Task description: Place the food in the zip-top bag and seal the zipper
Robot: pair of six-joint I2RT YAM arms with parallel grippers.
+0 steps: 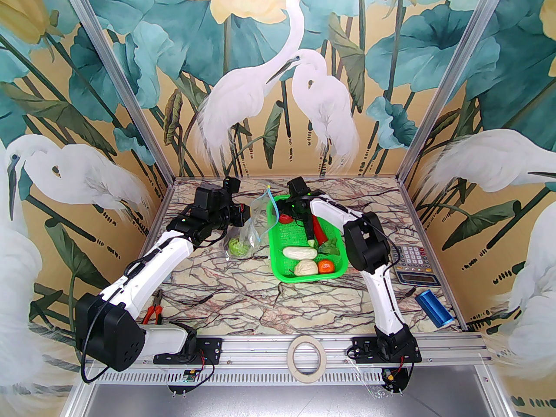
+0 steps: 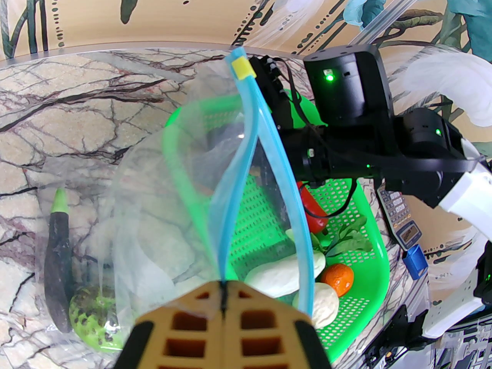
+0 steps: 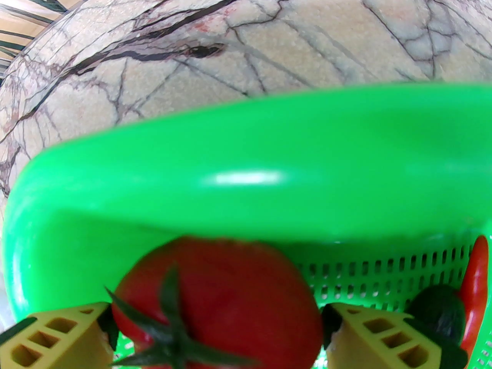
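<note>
Two jobs are shared between the arms. The zip-top bag (image 2: 153, 213) is held up off the table (image 1: 226, 293) by the left gripper (image 2: 223, 286), whose jaws are clenched on the near end of the light-blue zipper (image 2: 269, 137). Above the grip the strip is seen to split into two lines, so the mouth is held parted and turned toward the green basket (image 3: 250, 160) just to its right. The yellow slider tab (image 2: 243, 67) is parked at the far end of the strip, where the opening is not blocked by it. Through the clear plastic a dark eggplant (image 2: 57, 260) and a spotted green piece (image 2: 92, 317) are seen low down. They are apparently inside the bag already, though this cannot be settled for the eggplant.

The right gripper (image 3: 215, 321) is placed in the far-left corner of the basket, its jaws spread wide on either side of the red tomato (image 3: 238, 283). Nothing is grasped yet, and whether the fingers touch the tomato cannot be told. That corner is nearest the bag's mouth, so a short carry is probably intended. A red chili (image 1: 320, 230), a white gourd (image 1: 299, 253), a pale cabbage (image 1: 305, 267), an orange (image 1: 326, 267) and a leafy green (image 1: 329, 246) lie in the basket. Filling is judged to be at an early stage, with sealing not yet due.
</note>
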